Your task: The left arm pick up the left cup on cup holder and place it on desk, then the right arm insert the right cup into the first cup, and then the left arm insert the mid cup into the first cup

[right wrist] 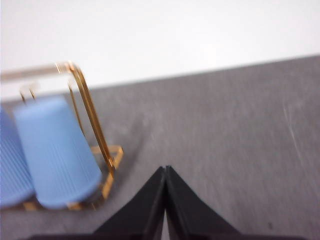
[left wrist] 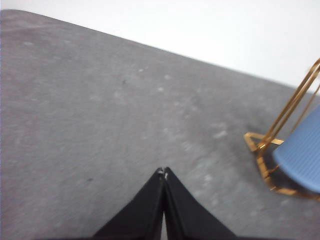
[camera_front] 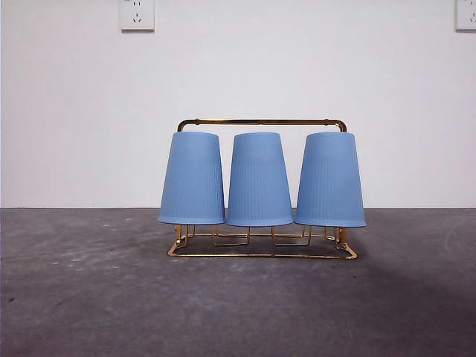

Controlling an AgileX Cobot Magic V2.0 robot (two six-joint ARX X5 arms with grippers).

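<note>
The dark grey matte surface (camera_front: 89, 297) fills the near ground, flecked with pale scuffs and specks, and a soft shadow darkens its right part. Neither arm shows in the front view. In the wrist views the left pincer (left wrist: 164, 171) and the right pincer (right wrist: 166, 168) each hang above bare surface, clenched with their tips meeting and grasping nothing; the left one is off the rack's left end, the right one off its right end.

Farther back, about mid-surface, stands the gold cup holder (camera_front: 260, 121), its rectangular base flat on the surface and its handle bar arching over three blue ribbed cups. The left cup (camera_front: 192, 178), mid cup (camera_front: 259, 180) and right cup (camera_front: 330, 180) sit upside down side by side, rims nearly touching.

Behind runs a plain white wall (camera_front: 67, 111), with a socket (camera_front: 137, 14) high at left and another socket (camera_front: 466, 14) at the right edge.
</note>
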